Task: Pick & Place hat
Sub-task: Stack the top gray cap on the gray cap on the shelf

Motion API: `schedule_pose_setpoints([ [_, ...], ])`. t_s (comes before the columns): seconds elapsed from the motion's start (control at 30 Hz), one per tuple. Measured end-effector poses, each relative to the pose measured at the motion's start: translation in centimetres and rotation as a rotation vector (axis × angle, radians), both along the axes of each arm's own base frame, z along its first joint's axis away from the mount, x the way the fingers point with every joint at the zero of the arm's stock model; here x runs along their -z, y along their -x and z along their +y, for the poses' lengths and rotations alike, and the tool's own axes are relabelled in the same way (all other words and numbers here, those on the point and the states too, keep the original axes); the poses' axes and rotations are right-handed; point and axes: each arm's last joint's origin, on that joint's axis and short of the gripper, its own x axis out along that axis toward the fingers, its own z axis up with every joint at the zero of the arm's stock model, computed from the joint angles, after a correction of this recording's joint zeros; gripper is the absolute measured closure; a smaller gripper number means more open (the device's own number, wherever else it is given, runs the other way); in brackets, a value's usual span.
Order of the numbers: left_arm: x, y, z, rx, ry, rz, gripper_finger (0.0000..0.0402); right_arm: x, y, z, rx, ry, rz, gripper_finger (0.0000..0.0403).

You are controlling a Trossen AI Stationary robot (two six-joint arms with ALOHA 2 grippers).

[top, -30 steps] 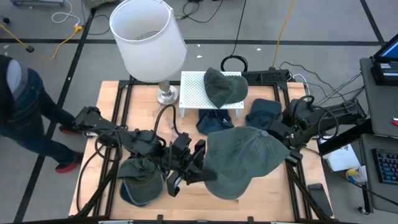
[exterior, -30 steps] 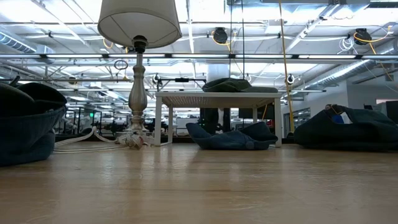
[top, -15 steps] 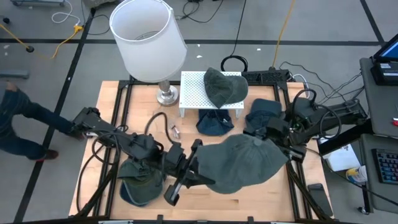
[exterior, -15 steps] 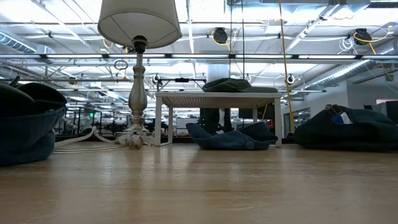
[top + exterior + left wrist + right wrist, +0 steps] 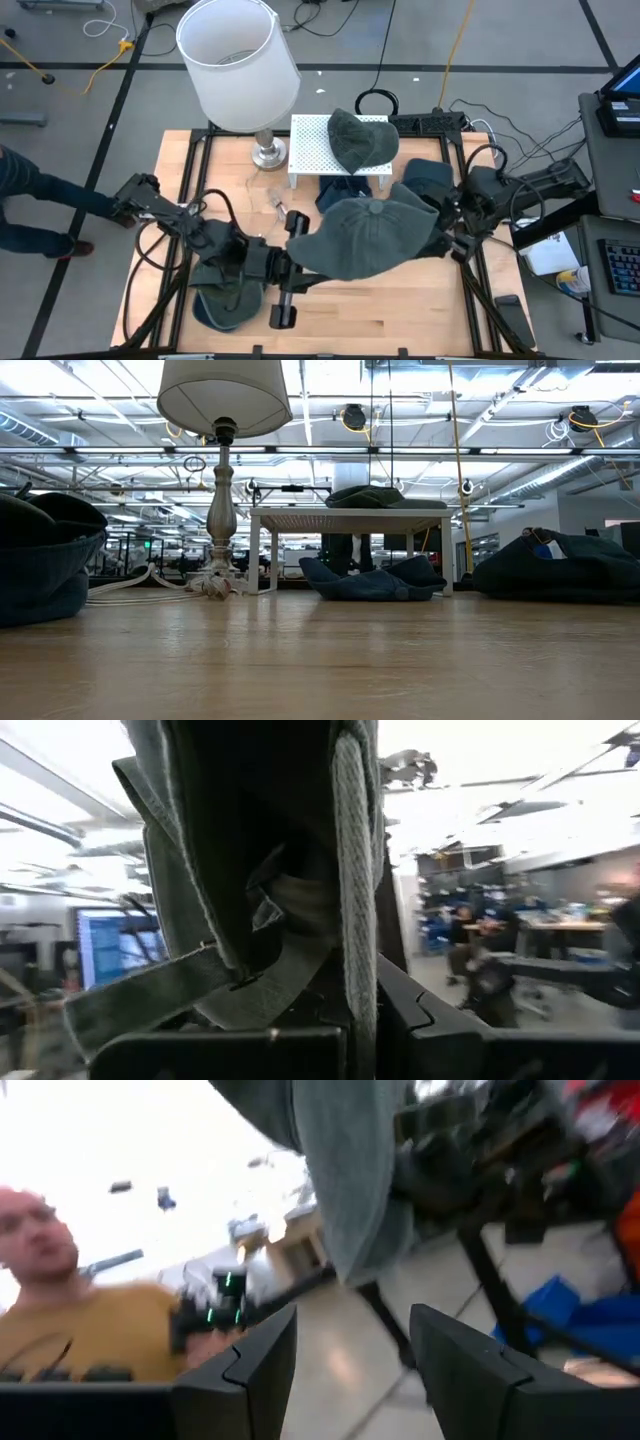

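Note:
A grey-green hat (image 5: 370,238) hangs above the middle of the table, out of the low view. My left gripper (image 5: 298,262) is shut on its left edge; in the left wrist view its cloth and back strap (image 5: 250,950) fill the middle of the picture. My right gripper (image 5: 446,238) stands open at the hat's right edge, and in the right wrist view (image 5: 345,1365) the cloth (image 5: 350,1180) hangs beyond its fingers, not between them. Another hat (image 5: 360,138) lies on the white perforated stand (image 5: 312,150). My left gripper pinches the hat's edge (image 5: 355,990) between its two fingers, beside the back strap. It comes in roughly level from the table's left. The hat is lifted clear of the table and spreads from the fingers toward the right.
A lamp with a white shade (image 5: 238,62) stands at the far left beside the stand. A dark blue hat (image 5: 345,197) lies under the stand, another (image 5: 425,180) to its right, and more hats (image 5: 225,290) at the near left. A person's leg (image 5: 40,205) shows left of the table.
The grey-green hat has shifted toward the table's left and far edges and turned, staying clear of the table. My left gripper has turned and drawn back leftward with the hat's edge. My right gripper has shifted slightly toward the far edge, beside the hat's right rim.

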Motion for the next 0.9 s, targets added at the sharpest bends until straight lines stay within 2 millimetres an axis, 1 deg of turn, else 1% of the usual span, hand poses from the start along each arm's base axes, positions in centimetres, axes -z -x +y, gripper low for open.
schedule_pose_setpoints([
  [0.17, 0.1, -0.3, 0.6, -0.086, -0.009, 0.014, 0.0394, 0.5, 0.2, 0.0, 0.069, -0.086, -0.102, 0.0213],
  [0.3, 0.0, -0.6, 1.2, -0.101, -0.005, 0.013, 0.0394, 1.0, 0.1, 0.1, 0.123, -0.111, -0.097, 0.022],
  [0.47, 0.0, -0.8, 1.7, -0.083, -0.016, 0.003, 0.0394, 1.6, -0.6, 0.3, 0.135, -0.087, -0.084, 0.0227],
  [0.6, 0.0, -0.8, 1.7, -0.087, -0.017, -0.003, 0.0394, 1.6, -0.7, 0.3, 0.138, -0.091, -0.093, 0.0225],
  [0.7, 0.1, -1.0, 1.8, -0.09, -0.023, 0.012, 0.0394, 1.3, -0.9, 0.3, 0.156, -0.121, -0.144, 0.0226],
  [0.8, 0.3, -1.1, 2.0, -0.103, -0.01, 0.039, 0.0394, 1.1, -1.1, 0.4, 0.158, -0.146, -0.197, 0.0231],
  [0.9, 0.4, -1.2, 2.0, -0.13, -0.001, 0.048, 0.0394, 1.4, -1.6, 0.5, 0.156, -0.151, -0.2, 0.0239],
])
